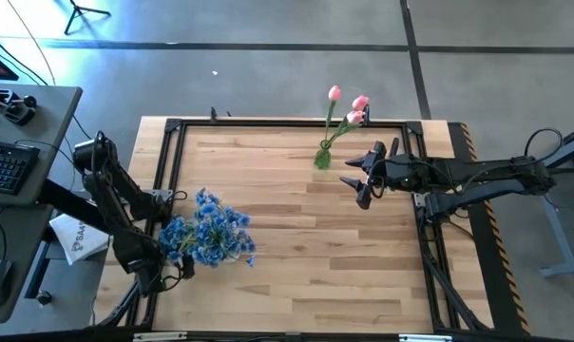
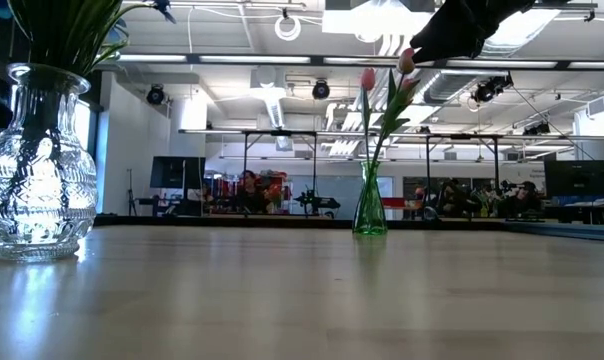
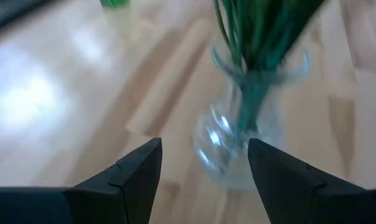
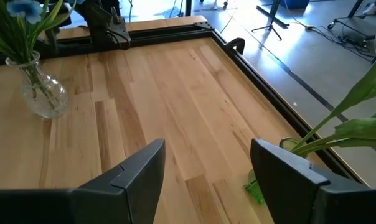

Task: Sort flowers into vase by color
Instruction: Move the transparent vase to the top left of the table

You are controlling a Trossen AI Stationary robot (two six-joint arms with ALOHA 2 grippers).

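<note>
A clear glass vase [image 1: 187, 249] stands near the table's left edge, holding blue flowers [image 1: 209, 233] by their green stems [image 3: 256, 37]. My left gripper [image 1: 182, 267] hangs open close beside this vase [image 3: 228, 149], on its near-left side, touching nothing. A slim green vase [image 1: 322, 157] at the far edge holds pink tulips [image 1: 349, 104]. My right gripper [image 1: 352, 180] is open just right of the green vase [image 4: 256, 190], above the table, with nothing between its fingers.
A black rail [image 1: 287, 123] frames the wooden table. A desk with a keyboard [image 1: 7, 161] stands beyond the left edge. The low view shows people [image 2: 247, 185] and equipment in the room behind.
</note>
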